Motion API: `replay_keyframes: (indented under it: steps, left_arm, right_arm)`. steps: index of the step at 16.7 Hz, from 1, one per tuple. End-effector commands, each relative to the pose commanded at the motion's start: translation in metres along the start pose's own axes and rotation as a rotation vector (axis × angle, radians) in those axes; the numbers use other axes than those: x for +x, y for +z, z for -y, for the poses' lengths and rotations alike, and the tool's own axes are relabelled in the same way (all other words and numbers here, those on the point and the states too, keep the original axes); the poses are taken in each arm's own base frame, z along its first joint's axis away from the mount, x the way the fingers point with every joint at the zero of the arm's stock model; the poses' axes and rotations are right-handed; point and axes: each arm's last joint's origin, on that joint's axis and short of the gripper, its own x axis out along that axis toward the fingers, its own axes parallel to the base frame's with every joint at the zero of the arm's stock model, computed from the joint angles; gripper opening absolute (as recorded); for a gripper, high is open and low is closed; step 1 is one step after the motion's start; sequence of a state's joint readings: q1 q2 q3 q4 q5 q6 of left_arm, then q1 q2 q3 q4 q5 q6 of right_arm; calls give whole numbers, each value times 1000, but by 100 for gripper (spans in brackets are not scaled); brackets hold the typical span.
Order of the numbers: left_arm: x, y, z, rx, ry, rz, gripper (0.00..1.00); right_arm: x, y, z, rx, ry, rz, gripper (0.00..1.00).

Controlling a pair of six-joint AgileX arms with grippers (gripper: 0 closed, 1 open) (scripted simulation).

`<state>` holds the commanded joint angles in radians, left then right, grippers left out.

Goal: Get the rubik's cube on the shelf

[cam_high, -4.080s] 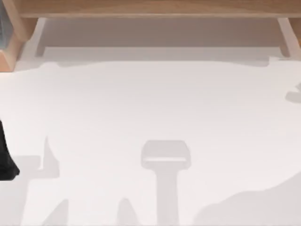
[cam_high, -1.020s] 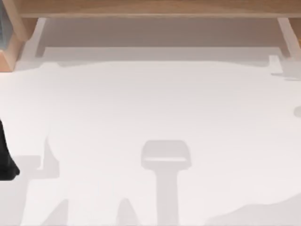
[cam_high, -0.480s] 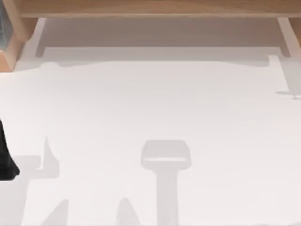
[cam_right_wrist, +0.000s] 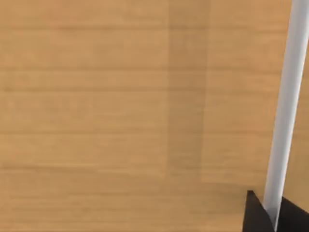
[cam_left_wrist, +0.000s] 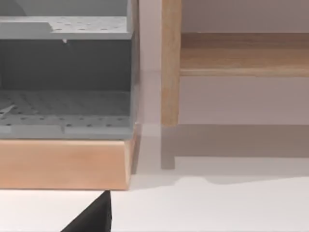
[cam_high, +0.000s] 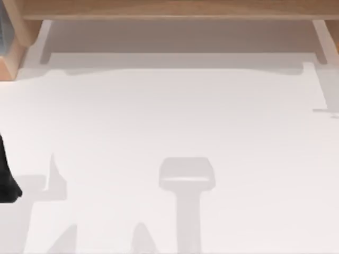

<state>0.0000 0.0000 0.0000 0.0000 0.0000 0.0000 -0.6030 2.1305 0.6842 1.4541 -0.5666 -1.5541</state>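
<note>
The rubik's cube is out of view. The shelf [cam_high: 169,9] is a long light-brown board along the far edge of the table, with wooden side supports [cam_high: 16,32]. My left arm [cam_high: 6,174] rests at the table's left edge. A black corner of my left gripper [cam_left_wrist: 94,220] points toward the shelf's left support [cam_left_wrist: 170,63]. My right gripper [cam_right_wrist: 275,217] hangs close over the wooden shelf surface [cam_right_wrist: 96,96], beside a white strip [cam_right_wrist: 287,96].
A grey perforated rack [cam_left_wrist: 63,96] on a wooden base [cam_left_wrist: 63,164] stands just left of the shelf's left support. The white tabletop [cam_high: 169,116] carries only soft shadows.
The large arm shadow at the table's lower right has slid out of the top view. The small shadow at the right edge has shifted down, away from the shelf's right support. The left arm is still.
</note>
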Motion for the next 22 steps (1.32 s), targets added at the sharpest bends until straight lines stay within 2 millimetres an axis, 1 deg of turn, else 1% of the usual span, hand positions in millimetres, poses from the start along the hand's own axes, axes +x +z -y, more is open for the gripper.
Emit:
replay_keyframes:
  steps: [2, 4, 6, 8, 11, 22]
  left_arm:
    - [0, 0, 0, 0, 0, 0, 100]
    - [0, 0, 0, 0, 0, 0, 100]
    - [0, 0, 0, 0, 0, 0, 100]
    - [0, 0, 0, 0, 0, 0, 100]
    - [0, 0, 0, 0, 0, 0, 100]
    - [0, 0, 0, 0, 0, 0, 100]
  right_arm:
    - [-15, -2, 0, -2, -3, 0, 0]
    - [-34, 2, -5, 17, 22, -2, 0]
    - [-51, 3, -5, 16, 19, -3, 0]
    - [-57, 2, -1, 5, 5, -2, 0]
    - [-57, 2, -1, 5, 5, -2, 0]
    - [-57, 2, -1, 5, 5, -2, 83]
